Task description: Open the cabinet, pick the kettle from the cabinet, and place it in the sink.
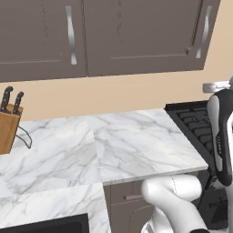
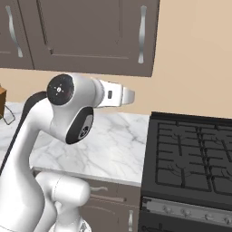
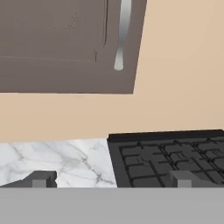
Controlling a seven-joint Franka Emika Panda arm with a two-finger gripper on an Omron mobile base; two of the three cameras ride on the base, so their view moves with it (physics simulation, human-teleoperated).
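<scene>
Your dark grey-brown wall cabinet (image 1: pixel 136 36) with recessed-panel doors hangs shut above the desk, and the jaws are released and hold nothing.

You can see its long curved silver handles (image 1: pixel 70 34) upright on the closed doors, so whatever is inside stays hidden from you. In the hand view one handle (image 3: pixel 122 30) sits near the cabinet's lower right corner, with bare beige wall beside it. Below lies the white marble desk (image 1: pixel 136 141), and a black gas stove (image 2: pixel 190 158) with grates butts against its right edge. At the desk's far left edge stands a wooden knife block (image 1: pixel 9 123) with black-handled knives. A black strip of the sink (image 1: pixel 50 223) shows at the desk's near left corner. Your gripper (image 3: pixel 111 179) points toward the wall, its two finger tips (image 3: pixel 41 179) set wide apart over the seam between desk and stove.
</scene>
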